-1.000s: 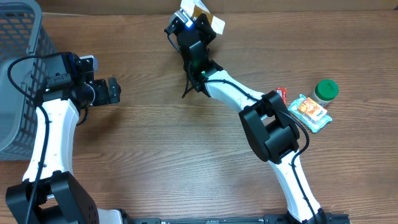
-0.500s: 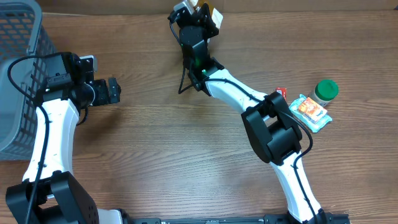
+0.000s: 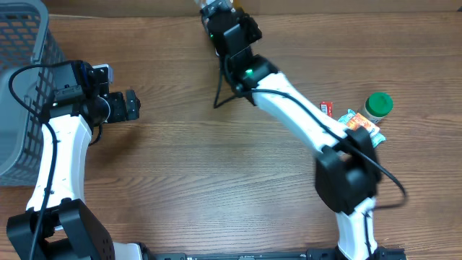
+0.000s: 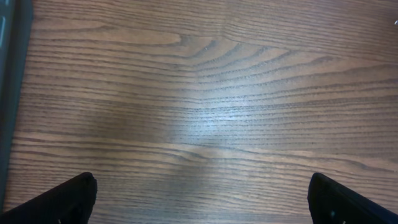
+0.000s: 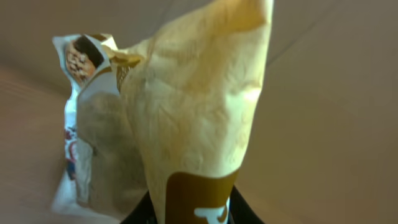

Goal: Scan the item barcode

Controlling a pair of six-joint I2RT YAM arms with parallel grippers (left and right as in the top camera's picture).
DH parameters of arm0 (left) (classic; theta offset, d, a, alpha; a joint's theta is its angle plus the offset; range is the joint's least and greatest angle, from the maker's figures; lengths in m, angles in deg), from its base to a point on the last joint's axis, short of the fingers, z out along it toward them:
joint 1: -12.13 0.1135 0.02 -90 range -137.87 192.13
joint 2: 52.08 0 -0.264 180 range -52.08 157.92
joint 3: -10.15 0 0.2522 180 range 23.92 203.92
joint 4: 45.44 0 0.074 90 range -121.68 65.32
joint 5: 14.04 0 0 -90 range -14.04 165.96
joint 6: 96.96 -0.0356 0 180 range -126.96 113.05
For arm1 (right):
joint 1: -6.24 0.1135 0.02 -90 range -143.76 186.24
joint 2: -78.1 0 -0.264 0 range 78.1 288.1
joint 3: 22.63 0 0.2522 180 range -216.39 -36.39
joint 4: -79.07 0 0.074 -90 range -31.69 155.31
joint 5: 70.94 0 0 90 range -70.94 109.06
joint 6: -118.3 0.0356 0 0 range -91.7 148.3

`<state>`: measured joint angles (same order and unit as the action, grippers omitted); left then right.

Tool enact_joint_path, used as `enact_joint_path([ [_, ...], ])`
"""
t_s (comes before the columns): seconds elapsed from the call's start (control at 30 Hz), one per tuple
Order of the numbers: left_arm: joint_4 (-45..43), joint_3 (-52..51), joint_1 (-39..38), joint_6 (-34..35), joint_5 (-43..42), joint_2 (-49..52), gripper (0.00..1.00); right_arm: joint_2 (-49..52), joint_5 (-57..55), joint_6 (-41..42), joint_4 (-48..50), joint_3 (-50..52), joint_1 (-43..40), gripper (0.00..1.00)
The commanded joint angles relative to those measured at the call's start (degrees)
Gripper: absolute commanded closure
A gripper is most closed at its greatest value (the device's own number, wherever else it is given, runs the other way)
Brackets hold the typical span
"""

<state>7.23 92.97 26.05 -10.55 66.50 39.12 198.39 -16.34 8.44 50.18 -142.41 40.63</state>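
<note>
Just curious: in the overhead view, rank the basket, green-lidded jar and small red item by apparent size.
1. basket
2. green-lidded jar
3. small red item, possibly partly hidden

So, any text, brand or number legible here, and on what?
None reads clearly.
Yellow packet: white mark on brown band, cropped, unreadable.
White part of the same packet: red print, blurred.
Orange packet beside green-lidded jar: print too small.
</note>
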Motion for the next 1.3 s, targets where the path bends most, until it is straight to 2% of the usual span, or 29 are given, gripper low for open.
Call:
enact_joint_path([
  [0.0, -0.2, 0.8, -0.1, -0.7, -0.5, 0.3, 0.00, -8.8, 14.3, 19.5, -8.6, -0.9, -2.1, 0.97],
  [0.1, -0.2, 0.8, -0.1, -0.7, -0.5, 0.3, 0.01, -11.3, 26.4, 26.9, -22.9, -0.9, -4.7, 0.97],
  [0.23, -0.2, 0.8, -0.1, -0.7, -0.5, 0.3, 0.00, -10.4, 40.5, 28.0, -43.0, -0.7, -8.6, 0.97],
  [0.37, -0.2, 0.8, -0.1, -0.7, -0.5, 0.3, 0.01, -7.9, 39.5, 27.1, -55.8, 2.1, -11.0, 0.97],
  [0.5, -0.2, 0.8, -0.1, -0.7, -0.5, 0.3, 0.01, -6.9, 35.3, 27.1, -57.4, 7.2, -12.9, 0.96],
  [0.63, -0.2, 0.8, -0.1, -0.7, -0.5, 0.3, 0.00, -6.9, 32.2, 27.1, -56.5, 9.8, -15.1, 0.90],
  [0.8, -0.2, 0.8, -0.1, -0.7, -0.5, 0.3, 0.00, -6.9, 31.8, 27.2, -56.4, 9.8, -17.4, 0.43],
  [0.93, -0.2, 0.8, -0.1, -0.7, -0.5, 0.3, 0.00, -6.9, 32.0, 27.6, -55.4, 9.9, -18.4, 0.32],
  [1.03, -0.2, 0.8, -0.1, -0.7, -0.5, 0.3, 0.00, -6.9, 33.0, 27.6, -53.0, 9.9, -18.3, 0.30],
  [1.17, -0.2, 0.8, -0.1, -0.7, -0.5, 0.3, 0.00, -6.9, 44.0, 27.6, -49.7, 10.0, -17.9, 0.32],
  [1.27, -0.2, 0.8, -0.1, -0.7, -0.5, 0.3, 0.01, -6.6, 53.2, 29.1, -47.1, 10.1, -17.3, 0.41],
])
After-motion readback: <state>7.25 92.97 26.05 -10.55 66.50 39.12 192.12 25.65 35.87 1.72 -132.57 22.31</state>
